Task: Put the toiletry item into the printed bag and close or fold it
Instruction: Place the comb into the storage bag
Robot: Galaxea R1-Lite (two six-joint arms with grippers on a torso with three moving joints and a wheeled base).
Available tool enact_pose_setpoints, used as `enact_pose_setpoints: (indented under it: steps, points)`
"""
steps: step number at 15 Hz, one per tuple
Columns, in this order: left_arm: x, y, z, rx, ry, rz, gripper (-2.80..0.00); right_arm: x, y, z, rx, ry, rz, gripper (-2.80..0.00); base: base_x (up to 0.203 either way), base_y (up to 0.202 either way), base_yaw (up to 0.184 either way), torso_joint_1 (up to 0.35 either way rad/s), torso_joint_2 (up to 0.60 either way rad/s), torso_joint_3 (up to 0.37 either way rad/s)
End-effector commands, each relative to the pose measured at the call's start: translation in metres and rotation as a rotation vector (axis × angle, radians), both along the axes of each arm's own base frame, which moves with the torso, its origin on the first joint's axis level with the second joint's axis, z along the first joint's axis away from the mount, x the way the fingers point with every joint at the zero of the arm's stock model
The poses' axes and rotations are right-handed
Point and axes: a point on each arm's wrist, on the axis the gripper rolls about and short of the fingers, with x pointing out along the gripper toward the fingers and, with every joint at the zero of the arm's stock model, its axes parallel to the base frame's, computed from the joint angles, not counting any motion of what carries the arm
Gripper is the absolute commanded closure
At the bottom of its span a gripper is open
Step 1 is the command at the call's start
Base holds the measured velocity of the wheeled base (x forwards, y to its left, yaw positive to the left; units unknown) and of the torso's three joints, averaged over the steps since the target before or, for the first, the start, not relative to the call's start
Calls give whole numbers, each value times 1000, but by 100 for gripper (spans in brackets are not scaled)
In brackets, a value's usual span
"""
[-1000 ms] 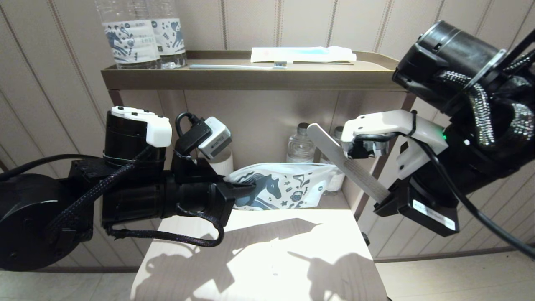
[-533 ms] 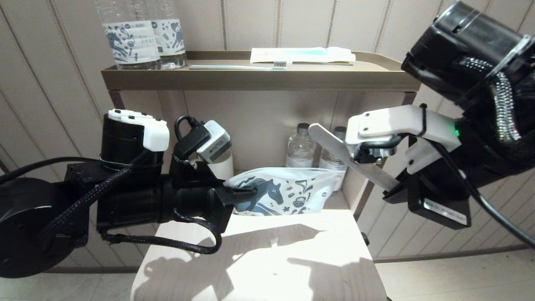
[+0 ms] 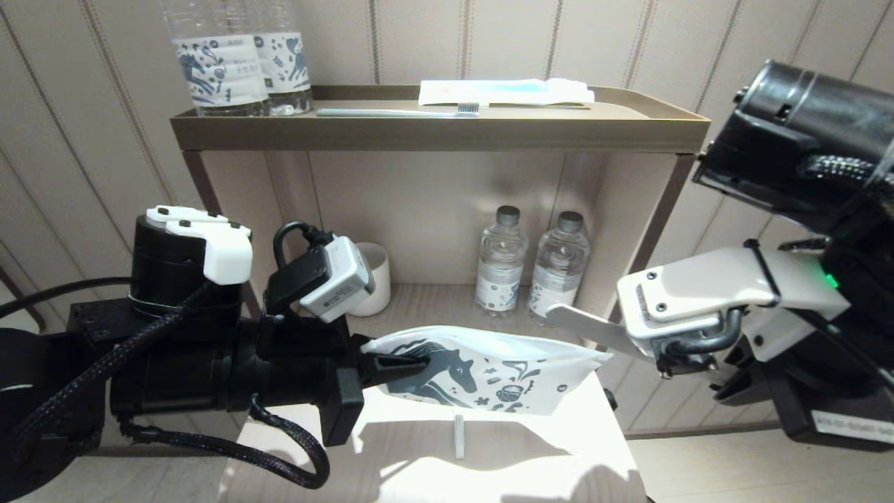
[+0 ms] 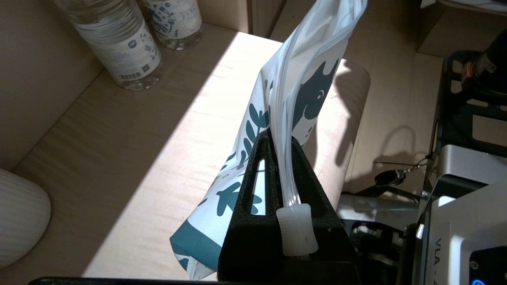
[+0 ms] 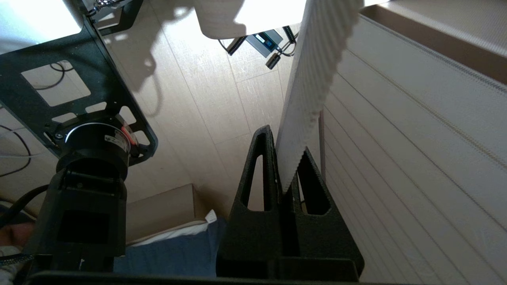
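The printed bag [image 3: 503, 370], white with a dark blue horse, hangs level above the pale table. My left gripper [image 3: 401, 367] is shut on the bag's left end, along its zip strip. In the left wrist view the bag [image 4: 305, 79] runs away from the left gripper [image 4: 279, 138], and its pale zip slider [image 4: 296, 229] rests at the base of the jaws. The toiletry item [image 3: 583, 328], a flat white stick, points left, its tip just above the bag's right end. My right gripper [image 5: 287, 158] is shut on the stick [image 5: 313, 79]; in the head view its fingers show below the wrist camera mount.
A brown shelf unit [image 3: 433, 129] stands behind, with two labelled water bottles [image 3: 223, 63], a toothbrush [image 3: 398, 112] and a white packet [image 3: 503, 91] on top. The lower shelf holds two small bottles [image 3: 499, 262] and a white cup [image 3: 374, 279]. The table [image 3: 433, 461] lies below the bag.
The left gripper has drawn the bag a little farther out over the table. The right gripper has swung down and right, so the stick lies nearly level instead of steeply tilted.
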Motion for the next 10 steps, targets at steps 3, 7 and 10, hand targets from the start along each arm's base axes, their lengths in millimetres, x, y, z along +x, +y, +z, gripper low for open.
enact_pose_setpoints:
  steps: [3, 7, 10]
  points:
    - [1, -1, 0, -3, 0, -7, 0, 0, 2, -7, -40, 62, -6, 0, 0, 0, 0, 0, 0, 0]
    - [3, -2, 0, -5, 8, -5, 0, 20, 27, -1, 321, -2, -55, 0, 0, 0, 0, 0, 0, 0]
    - [3, -2, -1, -4, 10, -5, 0, 39, 48, -10, 439, 24, -62, 0, 0, 0, 0, 0, 0, 0]
